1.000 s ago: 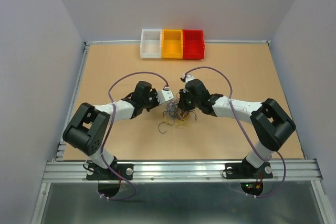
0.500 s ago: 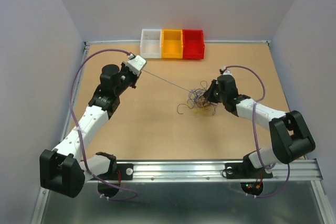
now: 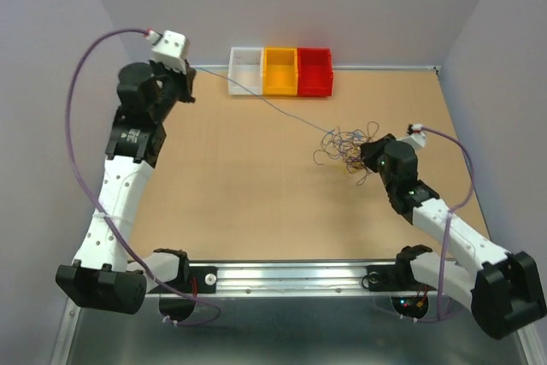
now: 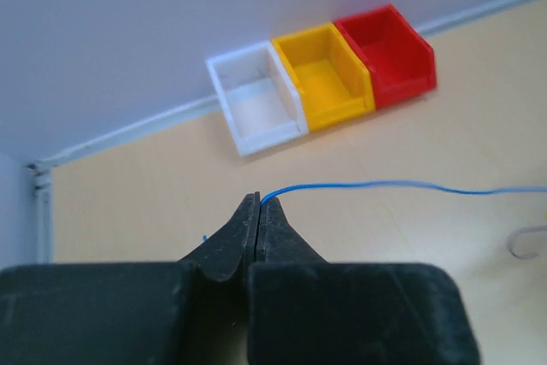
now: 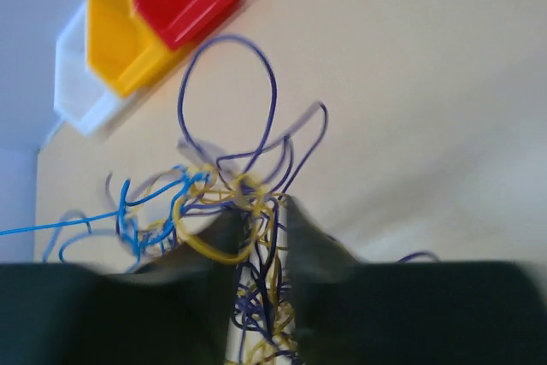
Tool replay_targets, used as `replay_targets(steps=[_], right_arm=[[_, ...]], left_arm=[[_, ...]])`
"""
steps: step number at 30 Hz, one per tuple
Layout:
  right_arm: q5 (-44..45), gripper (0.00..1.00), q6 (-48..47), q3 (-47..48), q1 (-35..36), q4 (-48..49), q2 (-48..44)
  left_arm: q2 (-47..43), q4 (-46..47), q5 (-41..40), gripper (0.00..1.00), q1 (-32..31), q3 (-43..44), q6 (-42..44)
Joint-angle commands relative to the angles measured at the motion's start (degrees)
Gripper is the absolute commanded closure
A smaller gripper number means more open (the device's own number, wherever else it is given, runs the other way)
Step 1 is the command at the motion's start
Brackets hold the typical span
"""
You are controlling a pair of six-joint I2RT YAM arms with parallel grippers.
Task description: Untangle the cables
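With my left gripper [image 4: 259,209] pinching one blue wire [image 4: 402,185] taut toward the far-left corner and my right gripper [image 5: 256,220] clamped on the cables [image 3: 346,144] right of the table [image 3: 239,185] centre, one strand looks nearly free, the rest knotted.

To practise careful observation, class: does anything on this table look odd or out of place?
One blue wire is stretched straight from the left gripper to the tangle in the right gripper; the bins sit neatly.

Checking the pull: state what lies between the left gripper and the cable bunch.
One thin blue wire, stretched from left gripper to cable bunch; clearest in the top view.
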Motion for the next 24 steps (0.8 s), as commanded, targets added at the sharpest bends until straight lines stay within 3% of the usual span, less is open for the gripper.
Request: replay_targets(steps=[1,2,6,7,8,10,13,17,24], right_arm=[[15.9,0.58,0.7,-4.8,-3.1,-5.1,-10.1],[14.9,0.48,0.3,-5.2,-3.1,-5.0,-11.2],[6.2,0.37,-7.3,-5.3,-3.1,-1.1,-13.5],[4.4,0.33,-8.7,-5.3,-3.0,1.0,-13.9],[-1.0,0.30,-10.1,-5.5,-3.0,2.6,-14.0],[-6.9,0.22,-13.4,-7.5,-3.0,8.7,-14.6],[-15.1,0.14,-15.2,-9.6,-3.0,15.7,-15.7],[-38.2,0.05,-18.4,-8.9,-2.0,26.7,-10.7],[-41.1,0.03,-32.0,-2.7,12.7,27.4,-2.9]], left_arm=[[-2.4,2.3,-3.4,1.00,7.6,13.7,-5.9],[-2.9,2.6,1.0,1.00,7.6,14.0,-6.3],[-6.1,6.1,23.3,1.00,7.1,11.5,-5.1],[-6.1,6.0,32.8,1.00,6.7,11.4,-4.4],[-6.1,5.3,35.9,1.00,5.5,11.2,-3.0],[-6.8,4.3,36.9,1.00,3.4,11.2,-1.9],[-7.4,3.2,31.7,1.00,0.2,12.4,0.3],[-5.7,0.2,31.6,1.00,-1.8,17.0,-0.5],[-1.6,-1.4,30.3,1.00,-3.9,25.7,-4.7]])
